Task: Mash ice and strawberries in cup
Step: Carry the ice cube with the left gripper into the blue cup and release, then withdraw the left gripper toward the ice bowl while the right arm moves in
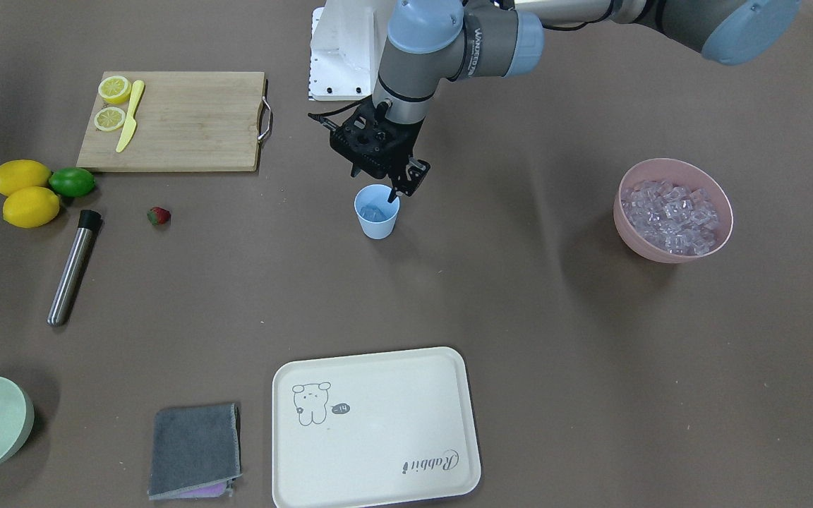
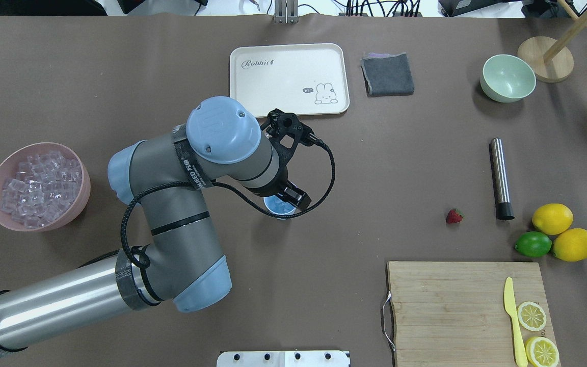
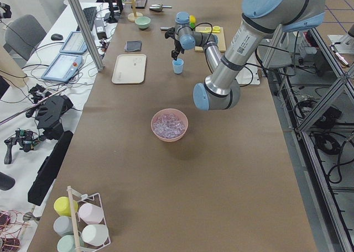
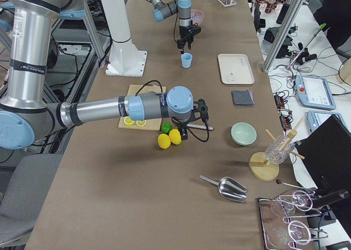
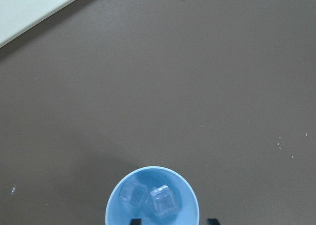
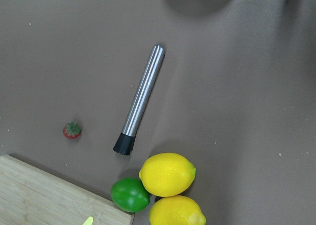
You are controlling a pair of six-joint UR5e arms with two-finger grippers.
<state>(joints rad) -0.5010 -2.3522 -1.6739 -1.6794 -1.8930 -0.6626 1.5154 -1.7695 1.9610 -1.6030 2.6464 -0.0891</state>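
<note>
- your light-blue cup [image 5: 152,198] stands upright on the brown table [image 1: 519,317], wide mouth up, long axis vertical.
- two cubes of ice [image 5: 164,203] lie side by side on the cup's floor, touching each other.
- the pink bowl [image 1: 673,248] sits well apart from the cup, on the left arm's side of the table, and it is heaped with more ice.
- the left gripper [image 5: 174,221] hangs right over the cup. in the left wrist view its two fingertips stand apart with nothing between them, just above the cup's near rim.
- the strawberry [image 1: 159,216] lies on its side on the bare table, well apart from the cup and from the left gripper.
- its green cap faces the steel muddler [image 1: 73,267] and its red tip faces the cup, so its long axis runs roughly along the table.
- you will find the strawberry between the muddler and the corner of the cutting board [image 1: 181,120], touching neither.
- the right gripper [image 4: 200,115] shows only in the right side view, above the lemons [image 4: 169,137] and the lime [image 4: 165,127]. you cannot tell from there whether its fingers are apart or together.
</note>
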